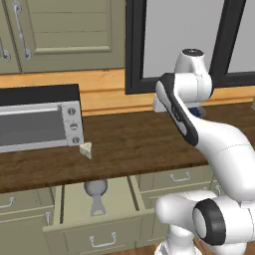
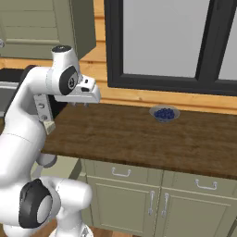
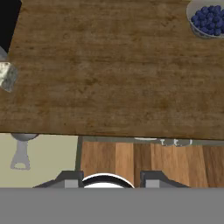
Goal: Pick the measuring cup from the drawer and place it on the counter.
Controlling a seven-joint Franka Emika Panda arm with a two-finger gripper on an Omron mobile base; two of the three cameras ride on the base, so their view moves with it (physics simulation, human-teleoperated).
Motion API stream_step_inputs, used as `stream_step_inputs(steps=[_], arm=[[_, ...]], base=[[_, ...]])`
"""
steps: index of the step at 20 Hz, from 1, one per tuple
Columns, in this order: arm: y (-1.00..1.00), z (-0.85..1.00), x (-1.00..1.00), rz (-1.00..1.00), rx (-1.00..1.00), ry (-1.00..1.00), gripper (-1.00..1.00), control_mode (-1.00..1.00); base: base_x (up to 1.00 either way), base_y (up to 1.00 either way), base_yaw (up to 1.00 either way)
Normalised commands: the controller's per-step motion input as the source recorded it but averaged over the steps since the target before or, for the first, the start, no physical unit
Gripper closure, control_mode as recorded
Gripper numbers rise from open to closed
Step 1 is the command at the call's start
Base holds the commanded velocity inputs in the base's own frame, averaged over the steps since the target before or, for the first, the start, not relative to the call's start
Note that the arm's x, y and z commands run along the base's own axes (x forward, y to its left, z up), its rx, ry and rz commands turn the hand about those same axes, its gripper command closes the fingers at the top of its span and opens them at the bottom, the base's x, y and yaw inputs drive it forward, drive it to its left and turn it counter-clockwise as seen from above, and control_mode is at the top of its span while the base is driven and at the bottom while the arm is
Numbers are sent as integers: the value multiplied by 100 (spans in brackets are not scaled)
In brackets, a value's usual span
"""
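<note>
White arm (image 2: 28, 120) over the counter (image 2: 139, 139), blue-filled bowl (image 2: 164, 114) near the window (image 2: 171, 41)

Evenly and softly lit throughout, rendered flat, without glare or hard highlights. Faint shading beneath the tabletop (image 1: 149, 144) overhang, darkening the back of the open drawer (image 1: 74, 199). Slightly coarse, pixelated edges everywhere; no blur, no visible edge distortion.

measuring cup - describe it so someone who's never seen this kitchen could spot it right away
Find the long dark wood counter with the toaster oven on it. Just below its front edge, one wide olive drawer stands pulled open. The measuring cup lies on its pale floor: a small grey metal round cup with a short flat handle that flares at the end, the one thing visible in the drawer.
</note>
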Motion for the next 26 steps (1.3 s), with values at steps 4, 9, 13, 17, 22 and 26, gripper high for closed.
stream_step_inputs(steps=[4, 9, 13, 17, 22, 26], arm=[[6, -1, -46, 0, 0, 0, -100, -100], [11, 0, -100, 0, 6, 0, -100, -100], [14, 0, -100, 0, 13, 0, -100, -100], [0, 0, -47, 0, 9, 0, -100, -100], [0, 0, 0, 0, 0, 0, -100, 100], [0, 0, 0, 0, 0, 0, -100, 100]], base=[[0, 0, 0], [0, 0, 0], [0, 0, 0], [0, 0, 0], [-9, -2, 2], [-52, -7, 14]])
